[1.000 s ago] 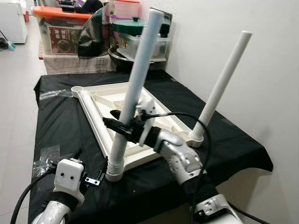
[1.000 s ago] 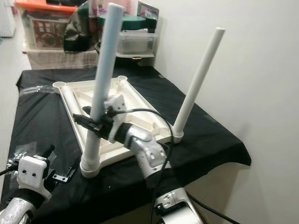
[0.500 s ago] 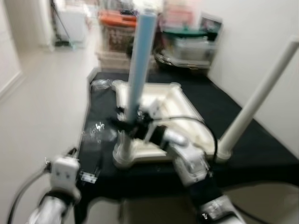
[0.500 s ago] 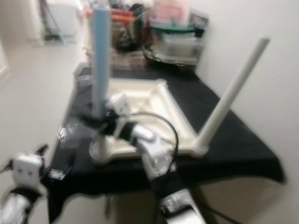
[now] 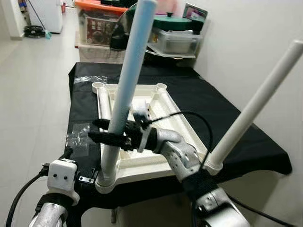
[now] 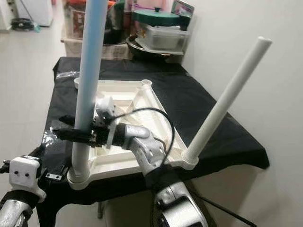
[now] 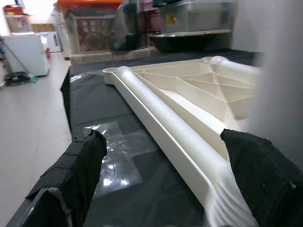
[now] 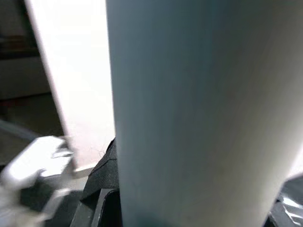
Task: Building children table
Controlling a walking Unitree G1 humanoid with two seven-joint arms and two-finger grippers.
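Two legs up on the flipped tabletop (image 5: 142,158) on the counter (image 5: 222,113). Right gripper (image 5: 102,131) clamped on the near leg (image 5: 124,94), seating it. Left gripper (image 7: 161,175) hangs released. Next: press down, let go.

A cream tabletop (image 5: 142,165) lies upside down, two white legs (image 5: 124,92) standing tilted in its near corner sockets

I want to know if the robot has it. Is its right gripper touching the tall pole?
Touching. In the left eye view the right gripper's black fingers sit on both sides of the pole, pressed against it.
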